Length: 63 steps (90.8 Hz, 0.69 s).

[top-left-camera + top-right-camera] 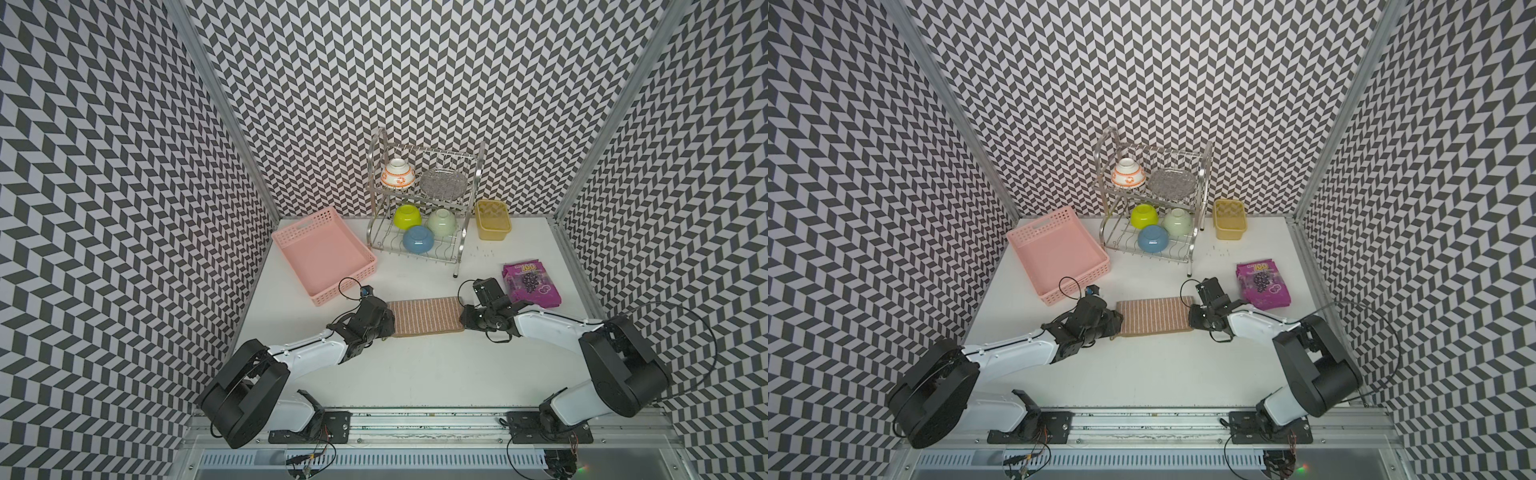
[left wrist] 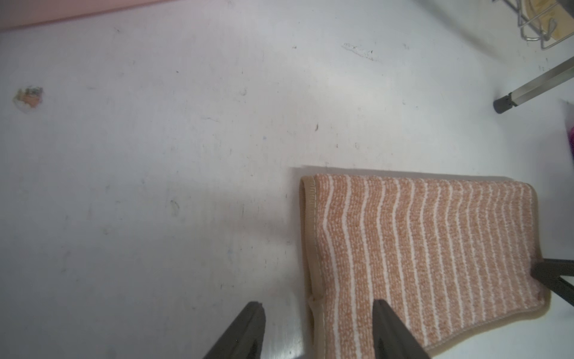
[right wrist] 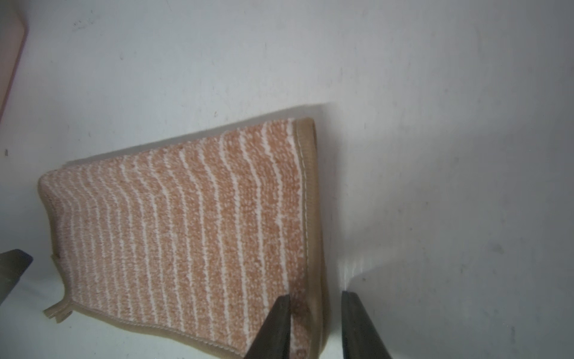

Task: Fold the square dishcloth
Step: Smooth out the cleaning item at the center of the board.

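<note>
Top views: your dishcloth (image 1: 428,316) lies flat on the white table (image 1: 415,374) as a long striped rectangle. It's in front of the dish rack (image 1: 455,253), with the pink basket (image 1: 286,249) off one end and the purple snack bag (image 1: 530,284) off the other. Your left gripper (image 1: 384,322) sits at the cloth's left short end and your right gripper (image 1: 465,318) at the right short end. It's the same layout in both top views. The wrists hide the fingertips, so you can't tell the jaws from up here.

Left wrist: your left gripper (image 2: 316,303) is spread wide. One tip is over bare table, the other is over the stripes, and the dishcloth (image 2: 419,248) hem runs between them. Nothing is pinched and the cloth is flat. I can't tell if a tip touches the fabric. The right gripper's finger (image 2: 553,273) shows at the far end.

Right wrist: your right gripper (image 3: 315,295) is parted, narrower than the left. It straddles the tan hem, with one tip over the stripes and one over the table. There's no pinch and the dishcloth (image 3: 186,233) lies flat. A hang loop (image 3: 57,312) sticks out at the far corner.
</note>
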Each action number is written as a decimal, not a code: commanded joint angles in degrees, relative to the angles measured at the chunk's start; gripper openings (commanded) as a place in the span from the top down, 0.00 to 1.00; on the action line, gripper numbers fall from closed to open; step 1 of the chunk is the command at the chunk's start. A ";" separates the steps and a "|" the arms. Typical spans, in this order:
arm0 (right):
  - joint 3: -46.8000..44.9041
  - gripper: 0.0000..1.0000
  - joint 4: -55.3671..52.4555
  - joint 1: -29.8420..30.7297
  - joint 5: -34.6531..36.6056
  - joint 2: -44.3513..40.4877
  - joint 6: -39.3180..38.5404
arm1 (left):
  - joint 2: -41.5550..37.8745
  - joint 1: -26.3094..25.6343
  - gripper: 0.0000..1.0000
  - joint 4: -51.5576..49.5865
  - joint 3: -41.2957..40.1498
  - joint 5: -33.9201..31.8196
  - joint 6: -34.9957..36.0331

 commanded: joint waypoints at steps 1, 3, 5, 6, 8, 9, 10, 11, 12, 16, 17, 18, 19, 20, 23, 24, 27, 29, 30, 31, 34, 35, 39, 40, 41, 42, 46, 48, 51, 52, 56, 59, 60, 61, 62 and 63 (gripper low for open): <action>0.07 0.70 -0.40 1.46 1.82 2.09 1.11 | 1.31 -0.43 0.43 -0.93 0.07 -2.10 -0.20; 0.04 0.71 -0.48 1.78 2.00 2.21 1.17 | 1.53 -0.40 0.43 -0.97 0.12 -2.16 -0.21; 0.01 0.71 -0.52 2.12 2.11 2.33 1.25 | 1.72 -0.39 0.43 -0.97 0.17 -2.24 -0.21; -0.04 0.71 -0.58 2.25 2.18 2.38 1.35 | 1.85 -0.39 0.43 -0.97 0.14 -2.27 -0.21; -0.07 0.71 -0.72 2.72 2.37 2.46 1.49 | 1.93 -0.39 0.43 -0.98 0.18 -2.36 -0.28; -0.12 0.71 -0.85 2.86 2.54 2.53 1.56 | 2.00 -0.39 0.43 -0.93 0.18 -2.37 -0.29; -0.15 0.71 -1.00 3.06 2.71 2.57 1.64 | 1.99 -0.43 0.43 -0.95 0.14 -2.43 -0.29; -0.16 0.71 -1.12 3.25 2.92 2.59 1.76 | 2.08 -0.45 0.43 -0.97 0.17 -2.45 -0.29; -0.21 0.71 -1.31 3.43 3.16 2.64 1.87 | 2.07 -0.42 0.44 -1.01 0.13 -2.51 -0.34; -0.18 0.71 -2.20 4.11 4.23 2.86 2.37 | 2.12 -0.41 0.44 -1.25 0.02 -2.78 -0.38; -0.17 0.71 -2.43 4.25 4.65 2.91 2.48 | 2.14 -0.44 0.44 -1.29 0.06 -2.89 -0.38; -0.17 0.71 -2.67 4.42 4.91 2.93 2.62 | 2.19 -0.41 0.44 -1.31 0.04 -2.99 -0.43; -0.17 0.71 -2.88 4.59 5.17 2.94 2.74 | 2.22 -0.45 0.44 -1.41 0.03 -3.09 -0.45; -0.22 0.71 -3.07 4.71 5.56 2.99 2.84 | 2.19 -0.46 0.44 -1.54 0.06 -3.13 -0.46; -0.19 0.71 -3.85 5.14 6.77 3.13 3.16 | 2.19 -0.46 0.44 -1.68 0.02 -3.36 -0.54; -0.18 0.71 -4.13 5.26 7.02 3.17 3.27 | 2.17 -0.47 0.44 -1.77 0.02 -3.49 -0.55; -0.17 0.71 -4.65 5.61 7.85 3.40 3.58 | 2.24 -0.40 0.44 -1.88 0.03 -3.59 -0.56; -0.17 0.71 -5.15 5.76 8.47 3.60 3.78 | 2.27 -0.39 0.44 -1.90 0.00 -3.68 -0.56; -0.17 0.71 -5.30 5.83 8.66 3.63 3.89 | 2.26 -0.39 0.44 -1.92 0.01 -3.69 -0.52; -0.17 0.71 -5.51 5.91 9.02 3.73 3.99 | 2.30 -0.43 0.44 -1.98 0.01 -3.74 -0.50; -0.29 0.71 -5.95 6.15 9.67 3.90 4.26 | 2.30 -0.40 0.45 -2.17 -0.05 -3.79 -0.48; -0.32 0.71 -6.01 6.20 9.88 3.96 4.31 | 2.32 -0.40 0.45 -2.19 -0.02 -3.84 -0.52; -0.48 0.71 -6.38 6.37 10.71 4.09 4.70 | 2.38 -0.39 0.45 -2.21 -0.06 -3.88 -0.56; -0.59 0.72 -6.40 6.39 10.83 4.10 4.79 | 2.40 -0.43 0.45 -2.25 -0.07 -3.88 -0.56; -0.64 0.72 -6.37 6.41 10.94 4.05 4.88 | 2.46 -0.41 0.45 -2.27 -0.07 -3.88 -0.56; -0.67 0.72 -6.31 6.42 11.00 3.99 4.92 | 2.44 -0.40 0.45 -2.28 -0.07 -3.88 -0.56; -1.02 0.72 -6.06 6.51 10.96 3.66 5.04 | 2.49 -0.42 0.46 -2.17 -0.08 -3.88 -0.56; -1.11 0.72 -5.96 6.51 10.79 3.42 5.12 | 2.57 -0.44 0.47 -2.02 -0.21 -3.82 -0.56; -1.21 0.72 -5.84 6.59 10.60 3.06 5.14 | 2.64 -0.42 0.47 -1.90 -0.24 -3.61 -0.56; -1.26 0.72 -5.83 6.64 10.52 3.01 5.14 | 2.66 -0.40 0.47 -1.88 -0.20 -3.53 -0.56; -1.31 0.72 -5.86 6.60 10.47 2.74 5.14 | 2.85 -0.43 0.48 -1.60 -0.25 -3.38 -0.56; -1.31 0.73 -5.96 6.62 10.66 2.70 5.12 | 3.09 -0.44 0.48 -1.47 -0.14 -3.16 -0.56; -1.32 0.73 -5.93 6.65 10.72 2.74 5.13 | 3.20 -0.46 0.48 -1.44 -0.15 -3.13 -0.56; -1.32 0.73 -5.96 6.67 10.75 2.80 5.14 | 3.25 -0.47 0.49 -1.43 -0.16 -3.07 -0.56; -1.40 0.74 -5.97 6.68 10.81 2.88 5.14 | 3.28 -0.47 0.49 -1.38 -0.11 -2.99 -0.56; -1.40 0.74 -5.94 6.68 10.84 2.92 5.14 | 3.33 -0.47 0.49 -1.35 -0.09 -2.95 -0.61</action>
